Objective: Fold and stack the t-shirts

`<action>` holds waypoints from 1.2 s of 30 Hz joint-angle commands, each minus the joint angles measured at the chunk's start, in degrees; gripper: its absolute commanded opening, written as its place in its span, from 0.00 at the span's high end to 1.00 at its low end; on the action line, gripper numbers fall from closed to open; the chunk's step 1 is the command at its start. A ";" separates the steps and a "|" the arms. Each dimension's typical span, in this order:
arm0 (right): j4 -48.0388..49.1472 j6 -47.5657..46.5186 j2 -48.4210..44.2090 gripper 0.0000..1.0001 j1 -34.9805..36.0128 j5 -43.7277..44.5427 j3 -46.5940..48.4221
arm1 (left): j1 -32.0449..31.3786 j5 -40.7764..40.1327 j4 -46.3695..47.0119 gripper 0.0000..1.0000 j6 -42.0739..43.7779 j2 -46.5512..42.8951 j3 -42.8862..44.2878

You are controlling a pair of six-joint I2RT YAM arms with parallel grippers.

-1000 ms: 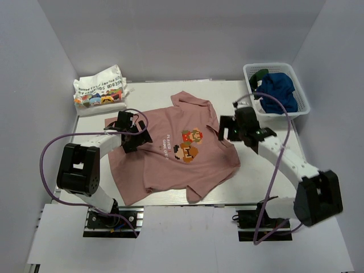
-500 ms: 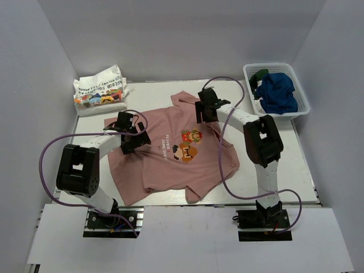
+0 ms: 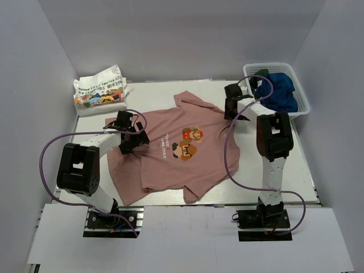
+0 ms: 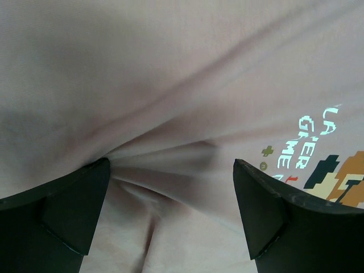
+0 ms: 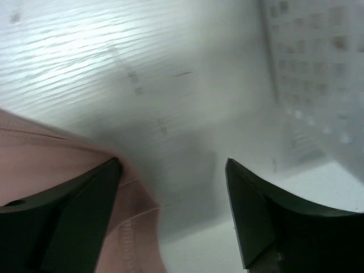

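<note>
Pretty much all dusty pink t-shirt (image 4: 170, 74) here. The left gripper (image 4: 170, 164) has its 2 black fingers (image 4: 62, 210) spread wide, with nothing pinched between them. Creases in the fabric bunch up at the tip of the left-hand finger and fan out across the gap. Pale pixel lettering (image 4: 310, 145) and an orange-and-black pixel character (image 4: 341, 176) sit right by the other finger.

I log: dusty pink tee (image 3: 165, 170), brown-orange pixel characters, pale lettering. Far left, white folded tee (image 3: 100, 91), black lettering, multicolour print. Far right, white mesh basket (image 3: 286, 114) with blue tee (image 3: 280, 91), dark green tee (image 3: 262, 74).
</note>
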 commanded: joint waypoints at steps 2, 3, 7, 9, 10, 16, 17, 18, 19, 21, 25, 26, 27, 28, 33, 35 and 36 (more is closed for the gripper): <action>1.54 -4.38 -6.63 0.10 -1.37 -3.59 -1.57 | 0.79 -3.21 -4.09 0.00 0.43 2.56 0.17; 1.71 -4.90 -7.68 0.10 -1.11 -5.25 -1.92 | 0.27 -3.21 -4.09 0.00 0.43 2.56 0.87; 6.28 -7.64 -11.64 0.10 1.17 -26.23 -5.87 | -0.26 -2.95 -4.09 0.00 1.04 2.56 2.37; 10.38 -7.89 -13.48 0.10 2.05 -29.33 -8.41 | -0.26 -2.34 -4.09 0.00 1.57 1.78 3.68; 11.11 -8.07 -14.45 0.10 2.75 -31.79 -8.86 | -0.26 -2.34 -4.70 0.00 1.57 1.25 3.69; 10.76 -8.08 -13.31 0.10 5.31 -30.85 -10.00 | 0.35 -5.24 -5.76 0.00 1.57 -2.70 6.85; 10.94 -7.03 -13.57 0.10 5.66 -31.54 -10.70 | 0.96 -6.11 -5.76 0.00 1.57 -2.71 7.55; 11.29 -6.58 -14.01 0.10 5.49 -31.72 -13.32 | 0.97 -7.94 -5.76 0.00 1.57 -2.71 8.16; 12.42 -6.06 -14.19 0.10 5.75 -31.72 -14.56 | 0.97 -8.48 -5.15 0.00 1.57 -1.67 8.95; 13.22 -4.04 -15.77 0.10 6.18 -33.83 -19.46 | 0.97 -9.98 -4.27 0.00 1.04 -0.35 9.74; 19.98 1.76 -19.63 0.10 7.15 -37.17 -30.03 | 0.97 -9.46 -0.57 0.00 1.04 3.34 10.36; 20.69 3.34 -21.99 0.10 7.59 -37.08 -33.27 | 0.97 -9.45 -0.57 0.00 1.04 4.40 10.37; 21.13 4.75 -22.71 0.10 7.51 -36.30 -36.34 | 0.36 -9.98 -1.18 0.00 0.17 6.23 11.15; 20.53 5.28 -24.46 0.10 7.42 -35.16 -37.68 | -0.17 -10.68 -1.80 0.00 0.17 6.86 11.16; 20.17 10.02 -36.04 0.10 7.51 -32.78 -51.55 | -1.40 -10.33 -1.19 0.00 -0.45 4.06 4.58; 17.82 12.30 -39.74 0.10 7.85 -29.47 -55.42 | -2.01 -9.28 -1.19 0.00 -0.98 1.35 -1.12; 17.10 12.67 -42.29 0.10 7.94 -29.26 -58.14 | -2.02 -8.67 -1.19 0.00 -1.76 0.29 -2.71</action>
